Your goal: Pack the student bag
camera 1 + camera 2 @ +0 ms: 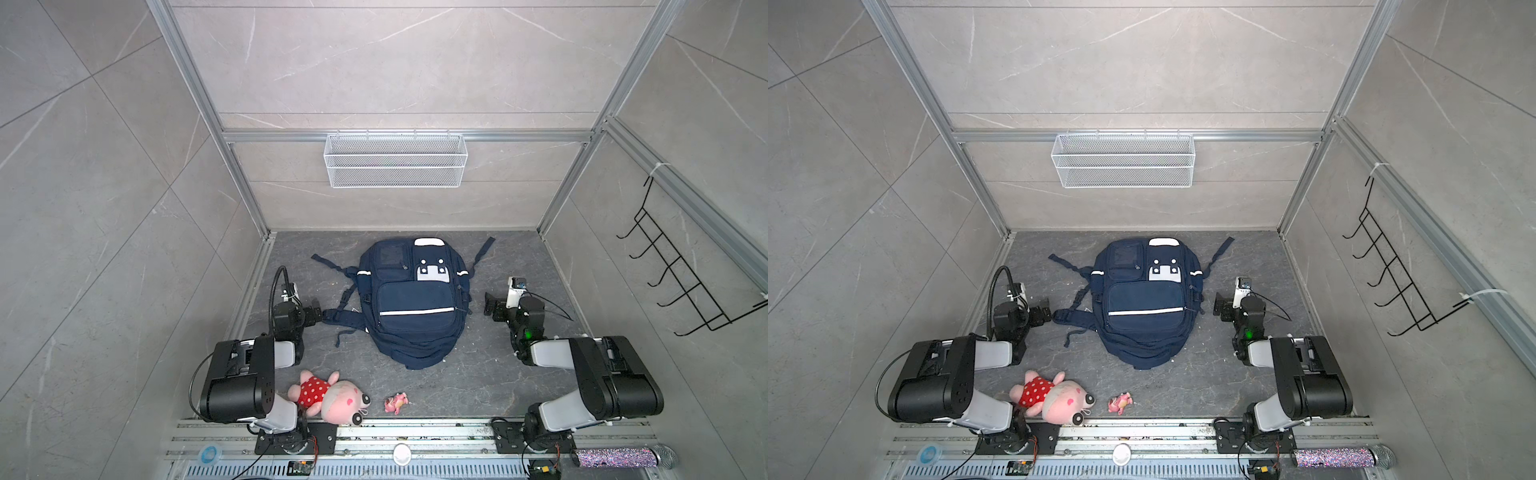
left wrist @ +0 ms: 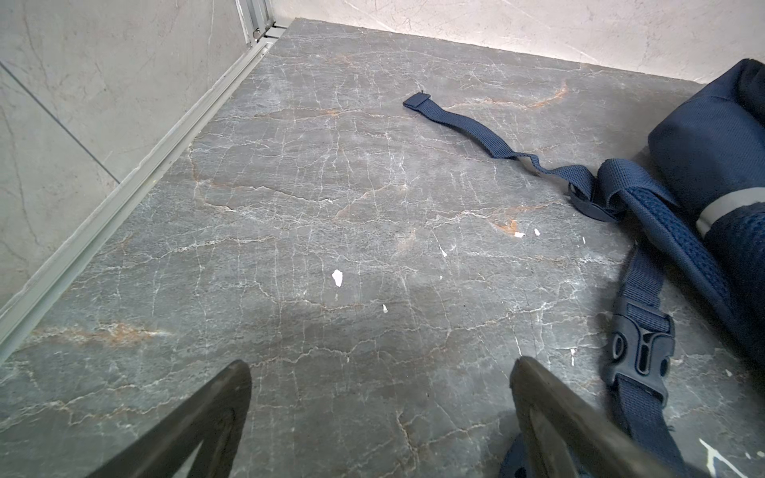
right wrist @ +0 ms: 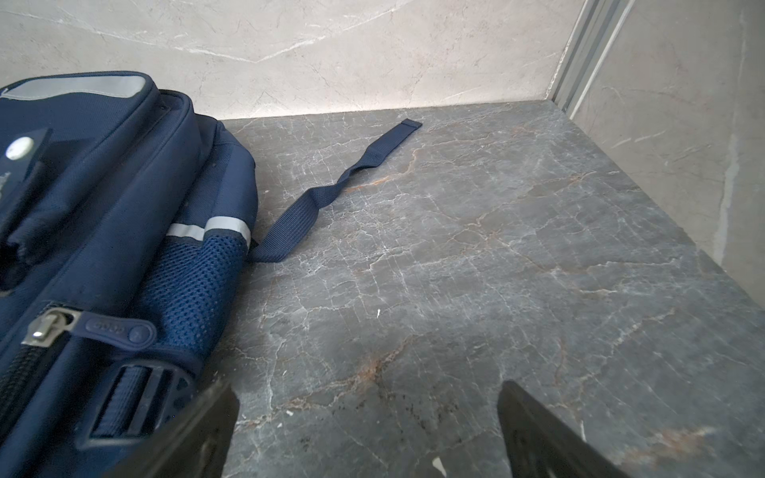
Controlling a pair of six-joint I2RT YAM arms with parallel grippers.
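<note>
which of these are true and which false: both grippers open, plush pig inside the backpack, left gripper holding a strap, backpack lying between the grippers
Both grippers are open: true; the left gripper and right gripper hold nothing.
The plush pig is inside the backpack: false; it lies on the tabletop, apart from the backpack.
The left gripper holds a strap: false; the shoulder strap lies by its open jaws, ungripped.
The backpack lies between the grippers: true.
</note>
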